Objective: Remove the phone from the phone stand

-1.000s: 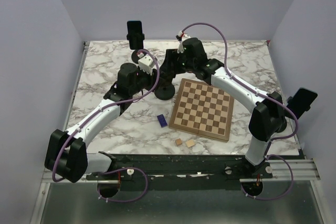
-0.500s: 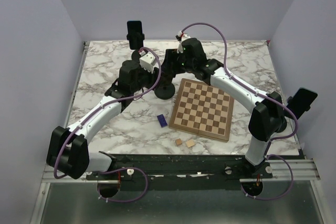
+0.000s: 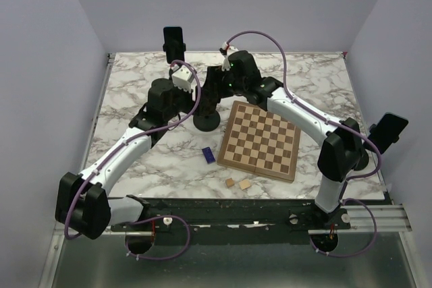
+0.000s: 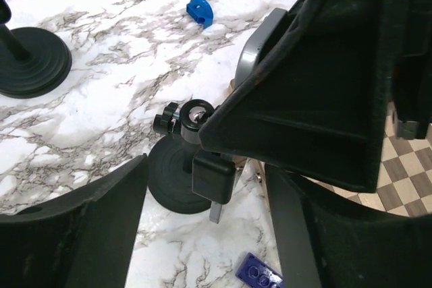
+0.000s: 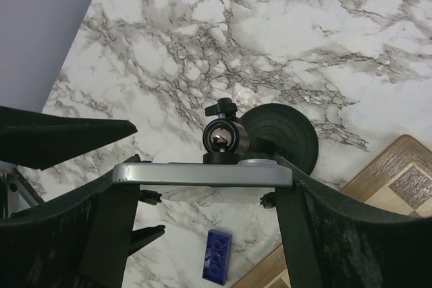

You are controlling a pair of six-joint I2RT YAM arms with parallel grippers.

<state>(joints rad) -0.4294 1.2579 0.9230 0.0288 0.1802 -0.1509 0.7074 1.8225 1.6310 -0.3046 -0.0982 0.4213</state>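
Phone (image 5: 202, 173), slim with a silver rim, sits clamped in right fingers (image 5: 81, 247); left fingers (image 4: 81, 234) spread loose.

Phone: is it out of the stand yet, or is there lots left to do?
Not yet. Done: the right tool is clamped on the phone by its two sides. In hand: the phone is still fixed to the phone stand. The left tool is open above the stand, gripping nothing. Left: take the phone out of the stand, carry it well clear and put it down.
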